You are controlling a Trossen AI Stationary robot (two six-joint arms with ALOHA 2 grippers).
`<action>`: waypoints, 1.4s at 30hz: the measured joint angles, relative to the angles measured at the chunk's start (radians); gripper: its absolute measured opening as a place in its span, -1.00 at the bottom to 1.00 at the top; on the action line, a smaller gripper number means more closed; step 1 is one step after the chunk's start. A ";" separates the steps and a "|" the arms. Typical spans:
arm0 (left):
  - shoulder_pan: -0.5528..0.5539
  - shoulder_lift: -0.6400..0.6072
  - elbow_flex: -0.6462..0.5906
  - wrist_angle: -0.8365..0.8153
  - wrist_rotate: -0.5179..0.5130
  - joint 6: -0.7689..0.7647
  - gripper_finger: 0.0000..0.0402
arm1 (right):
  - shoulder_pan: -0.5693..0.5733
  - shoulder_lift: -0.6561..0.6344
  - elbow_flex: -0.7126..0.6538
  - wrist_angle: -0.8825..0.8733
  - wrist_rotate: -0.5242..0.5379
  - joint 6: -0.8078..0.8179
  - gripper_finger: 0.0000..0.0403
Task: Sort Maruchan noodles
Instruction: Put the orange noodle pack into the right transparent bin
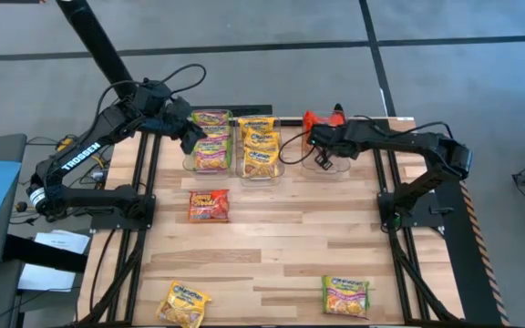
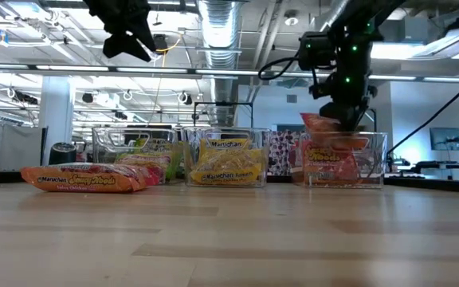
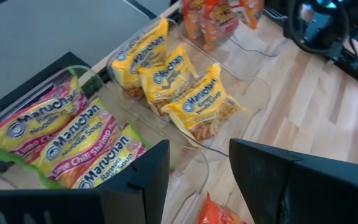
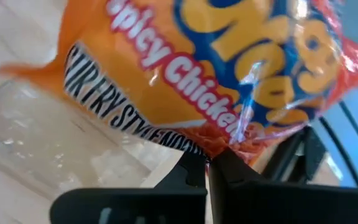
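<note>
left tool (image 1: pixel 190 137) open, hovering over the green-pink lime chili shrimp packets (image 1: pixel 211 146) in the left bin | middle bin: yellow packets (image 1: pixel 260 146) | right tool (image 4: pixel 207 167) pinching a red-orange spicy chicken packet (image 4: pixel 216 68) over the right bin (image 2: pixel 343 159); label legible only in right wrist view | high view alone shows all loose packets on bench (image 1: pixel 272 246): red-orange (image 1: pixel 209 206), yellow (image 1: pixel 183 302), green-pink (image 1: pixel 346 295)

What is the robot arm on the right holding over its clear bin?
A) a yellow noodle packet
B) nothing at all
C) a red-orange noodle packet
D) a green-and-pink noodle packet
C: the right gripper has its jaws pinched on the edge of a red-orange packet reading "Spicy Chicken", held over the right-hand clear bin.
</note>
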 joint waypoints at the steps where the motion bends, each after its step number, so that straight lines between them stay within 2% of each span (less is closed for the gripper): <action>1: 0.000 0.000 0.000 0.000 -0.010 -0.006 -0.24 | -0.002 0.000 -0.007 0.013 -0.006 0.000 -0.97; 9: 0.000 0.000 0.000 -0.001 -0.025 -0.010 -0.24 | -0.036 0.000 -0.071 0.091 -0.140 -0.002 -0.97; 18: 0.000 0.000 0.000 0.000 -0.025 -0.010 -0.24 | -0.092 0.000 -0.091 0.169 -0.209 -0.053 -0.97; 22: 0.000 0.000 0.000 -0.001 -0.025 -0.010 -0.24 | -0.126 0.005 -0.091 0.179 -0.277 -0.072 -0.97; 29: 0.000 0.000 0.000 -0.002 -0.028 -0.010 -0.24 | -0.109 0.089 -0.090 0.161 -0.314 -0.107 -0.97; 32: 0.000 0.000 0.000 -0.010 -0.029 -0.010 -0.24 | -0.089 0.112 -0.086 0.166 -0.309 -0.102 -0.91; 42: 0.000 0.000 0.000 -0.012 -0.032 -0.026 -0.24 | -0.077 0.085 -0.085 0.166 -0.262 -0.179 -0.76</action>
